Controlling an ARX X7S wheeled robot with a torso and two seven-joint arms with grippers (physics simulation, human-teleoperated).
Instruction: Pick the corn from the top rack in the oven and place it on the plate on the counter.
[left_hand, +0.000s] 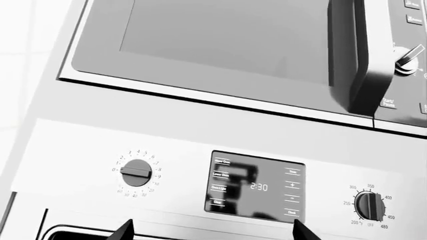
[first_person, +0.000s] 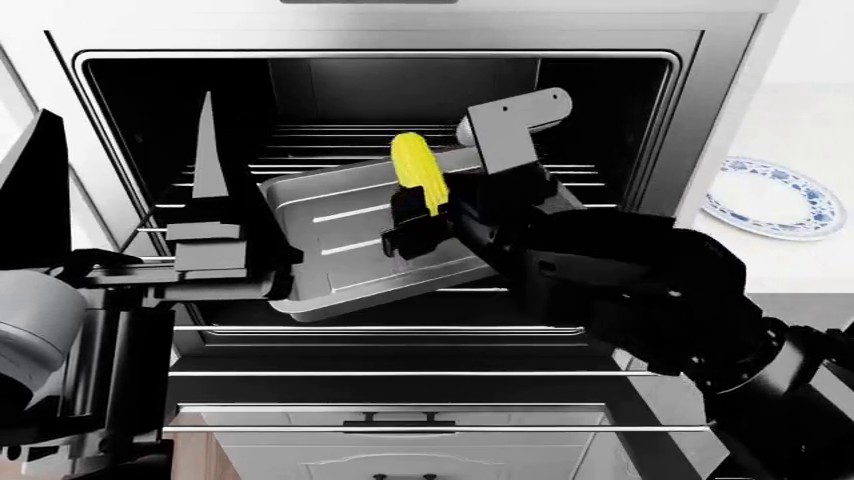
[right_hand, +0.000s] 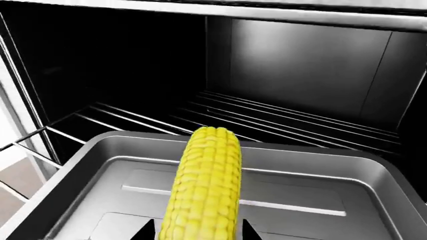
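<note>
The corn (first_person: 416, 176) is pinched near its lower end by the right gripper (first_person: 416, 222), and is held upright above the grey baking tray (first_person: 350, 240) at the mouth of the oven (first_person: 387, 60). In the right wrist view the cob (right_hand: 205, 187) is seen rising between the two dark fingertips (right_hand: 145, 231), with the tray (right_hand: 320, 200) beneath it and the wires of the top rack (right_hand: 287, 120) running behind it toward the oven's back wall. The tray is seen in the head view tilted, its near edge reaching out past the front edge of the rack (first_person: 561, 175); whether the corn touches the tray floor cannot be told.

The left gripper (first_person: 200, 165) is held at the left side of the oven opening, just beside the tray's left edge, with one pointed finger standing upright. Its fingers are spread: in the left wrist view two dark fingertips (left_hand: 123, 231) are seen well apart, with nothing between them, in front of the oven's control panel (left_hand: 257, 187), which carries a display flanked by two round knobs (left_hand: 136, 172). Above that panel the door of a second appliance (left_hand: 220, 45) is seen.

The plate (first_person: 771, 196) lies on the counter (first_person: 801, 110) to the right of the oven, well apart from the corn, and nothing is seen on it
</note>
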